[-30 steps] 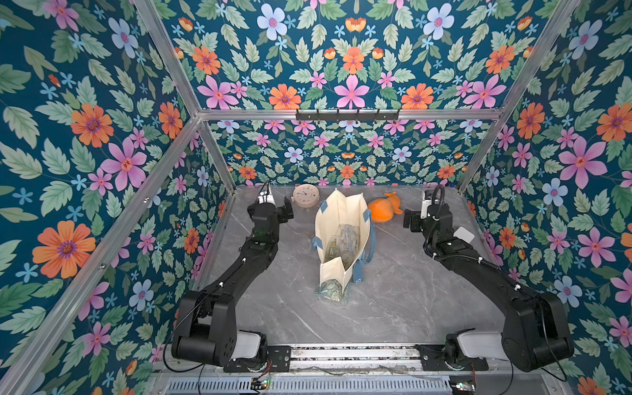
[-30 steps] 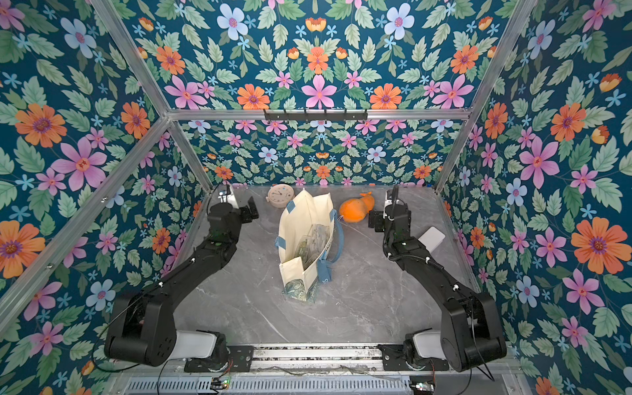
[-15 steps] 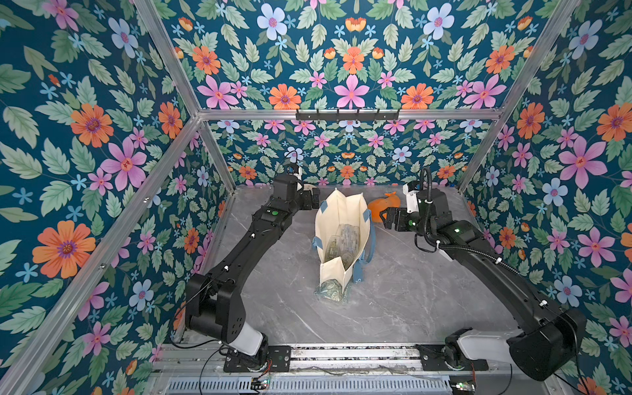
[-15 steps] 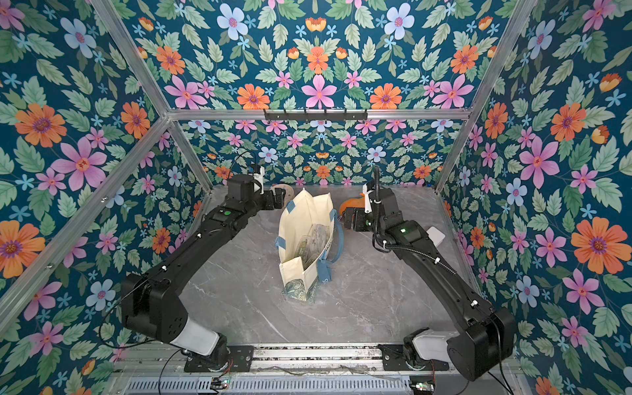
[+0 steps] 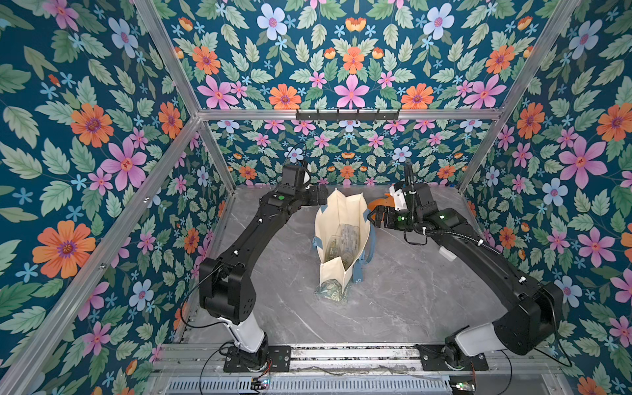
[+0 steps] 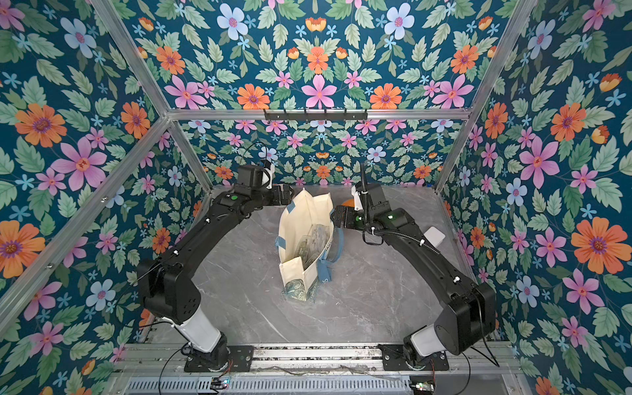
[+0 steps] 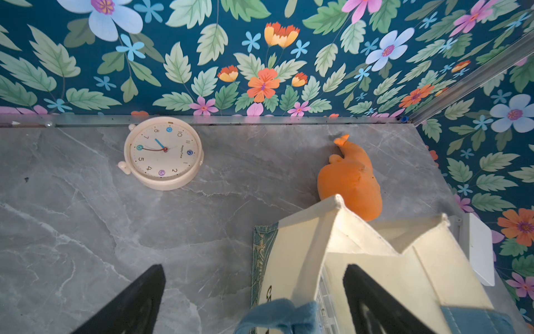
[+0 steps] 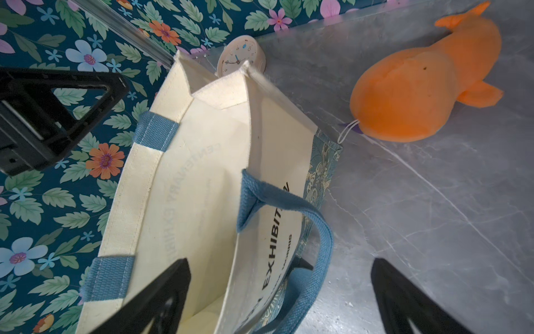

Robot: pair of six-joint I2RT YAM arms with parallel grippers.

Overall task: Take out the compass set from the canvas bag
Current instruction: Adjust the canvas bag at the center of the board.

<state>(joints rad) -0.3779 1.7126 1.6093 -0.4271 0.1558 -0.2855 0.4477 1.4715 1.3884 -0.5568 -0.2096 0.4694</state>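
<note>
Cream canvas bag (image 5: 342,212), upright, open-mouthed, blue-handled

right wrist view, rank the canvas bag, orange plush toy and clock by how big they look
1. canvas bag, fills much of the frame, but it is nearest the camera.
2. orange plush toy.
3. clock, smallest, but farthest off and partly hidden behind the bag, so true size is unsure.
</note>
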